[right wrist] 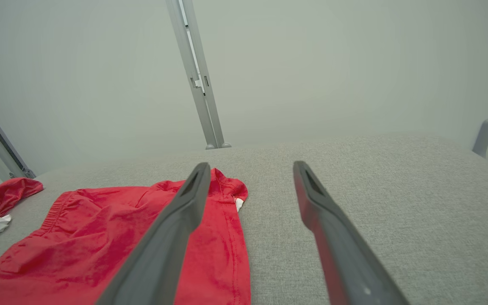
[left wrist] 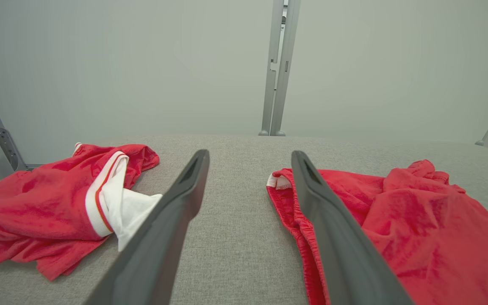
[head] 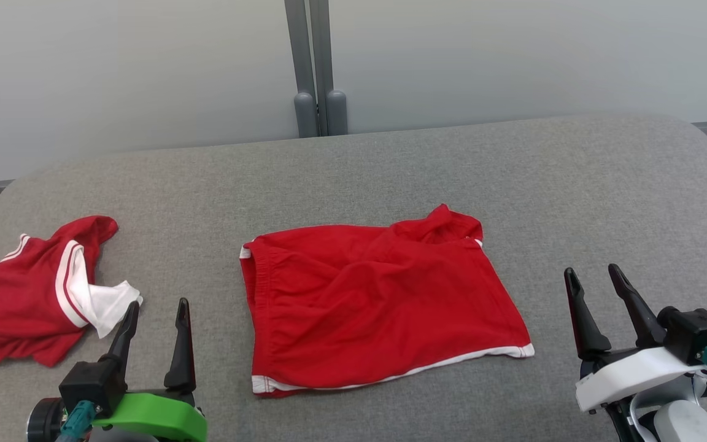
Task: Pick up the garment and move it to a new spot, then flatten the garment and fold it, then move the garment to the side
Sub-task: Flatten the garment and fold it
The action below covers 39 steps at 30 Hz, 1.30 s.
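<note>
Left pincer: two long dark fingers stand wide apart with nothing between them; a green housing sits behind the fingers.
Right pincer: its fingers are spread just as wide and are empty, with a white housing behind them; they lean a little toward the left pincer.
Task garment: flat red cloth garment with white edging lies between the two pincers and touches neither.
Garment's lay: mostly spread out and wrinkled through the middle. The gathered waistband edge faces the left pincer, the white hem runs along the side nearest the pincers' bases, and the far corner on the right pincer's side is bunched up.
Left wrist view: the waistband edge lies just beside the inner finger, partly hidden behind it.
Second garment: crumpled red-and-white cloth garment lies on the outer side of the left pincer, its white flap just beside the outer fingertip; I cannot tell whether they touch.
Surface: grey woven fabric pad lies under both pincers and both garments.
Backdrop: pale wall panels beyond the fingertips, with a grey upright post ahead between the pincers.
</note>
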Available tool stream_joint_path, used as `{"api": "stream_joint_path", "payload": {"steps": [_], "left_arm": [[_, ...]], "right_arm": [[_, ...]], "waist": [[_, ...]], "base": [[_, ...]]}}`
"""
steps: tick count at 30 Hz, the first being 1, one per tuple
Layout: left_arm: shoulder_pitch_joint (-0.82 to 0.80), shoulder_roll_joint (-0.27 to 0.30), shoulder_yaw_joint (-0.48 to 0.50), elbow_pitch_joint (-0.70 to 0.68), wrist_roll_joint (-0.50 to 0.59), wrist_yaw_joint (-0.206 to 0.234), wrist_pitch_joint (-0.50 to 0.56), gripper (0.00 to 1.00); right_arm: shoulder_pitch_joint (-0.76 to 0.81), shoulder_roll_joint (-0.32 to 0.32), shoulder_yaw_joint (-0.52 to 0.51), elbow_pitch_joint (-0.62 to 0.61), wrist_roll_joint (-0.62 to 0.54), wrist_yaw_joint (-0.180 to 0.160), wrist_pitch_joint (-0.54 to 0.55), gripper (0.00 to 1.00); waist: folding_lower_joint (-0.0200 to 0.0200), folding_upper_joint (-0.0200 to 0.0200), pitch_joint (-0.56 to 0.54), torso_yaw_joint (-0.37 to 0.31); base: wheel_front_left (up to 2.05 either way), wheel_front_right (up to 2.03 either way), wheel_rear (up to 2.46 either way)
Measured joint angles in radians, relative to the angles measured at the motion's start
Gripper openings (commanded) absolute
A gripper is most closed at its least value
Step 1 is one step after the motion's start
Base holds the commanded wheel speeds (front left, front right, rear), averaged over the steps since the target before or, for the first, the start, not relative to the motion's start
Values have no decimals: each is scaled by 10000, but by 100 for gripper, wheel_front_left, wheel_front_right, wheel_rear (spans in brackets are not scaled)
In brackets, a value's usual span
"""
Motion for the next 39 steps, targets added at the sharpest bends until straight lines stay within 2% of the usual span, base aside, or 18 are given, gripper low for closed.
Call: {"api": "stream_joint_path", "payload": {"steps": [10,14,17,23,32,39], "left_arm": [[0,-222,230,328,186,-412,0,100],[9,-286,63,420,-23,-934,12,100],[49,-247,-245,499,-280,-1244,458,100],[121,138,-930,520,-805,-1475,2399,100],[-182,464,-2017,502,-1484,-1597,3789,100],[-784,604,-2857,842,-1891,-1609,3958,100]], "right_arm": [[-4,-198,98,201,144,0,0,100],[-13,-326,299,635,412,0,487,100],[-57,-472,614,951,696,0,1241,100],[-236,-639,1260,1703,1662,0,3264,100],[-1203,-583,1505,2510,2272,0,4374,100],[-1612,-537,1898,2899,2633,0,4686,100]], "waist": [[0,0,-63,70],[0,0,-39,119],[0,0,24,183],[0,0,185,342],[0,0,718,441],[0,0,1169,500]], "base": [[0,0,0],[0,0,0],[0,0,0],[0,0,0],[0,0,0],[0,0,0]]}}
